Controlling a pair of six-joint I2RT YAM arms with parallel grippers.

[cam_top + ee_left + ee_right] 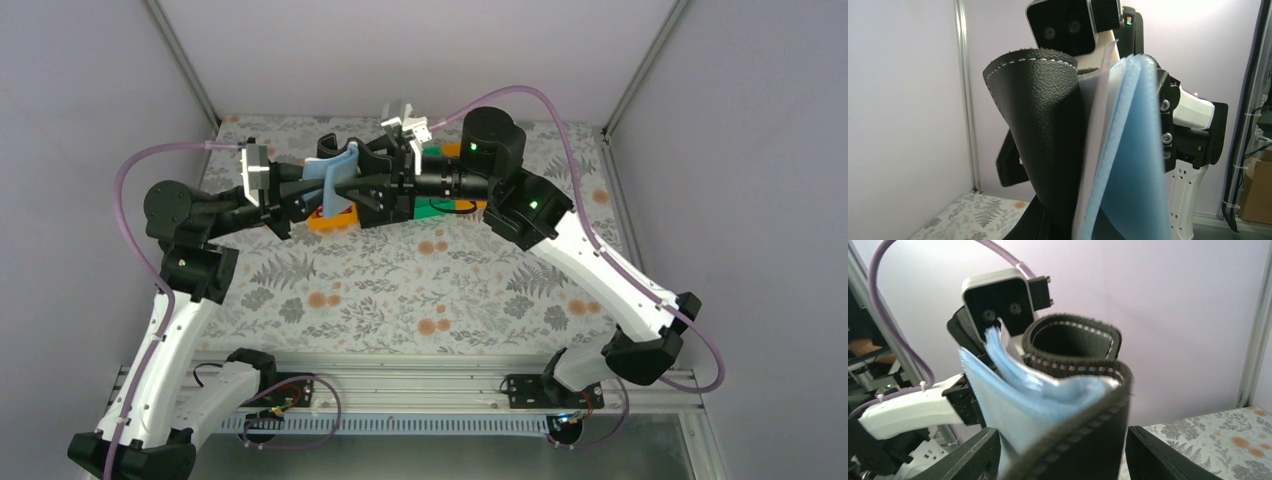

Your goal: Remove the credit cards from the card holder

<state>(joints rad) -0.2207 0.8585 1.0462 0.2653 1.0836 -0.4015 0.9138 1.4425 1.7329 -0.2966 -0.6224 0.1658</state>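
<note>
Card holder [1043,125]: black, white-stitched, curled, pale blue plastic sleeves [1133,165] inside; pinched by left claw [318,195], right claw [1063,460] spread either side. Red marking on orange bin [338,224] illegible.

Card holder [338,178] above bin [335,224]

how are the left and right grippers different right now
The left gripper is shut on the card holder; the right gripper stands open around it. The left gripper reaches in from the left, the right gripper from the right. Both meet at the holder, above the table.
</note>
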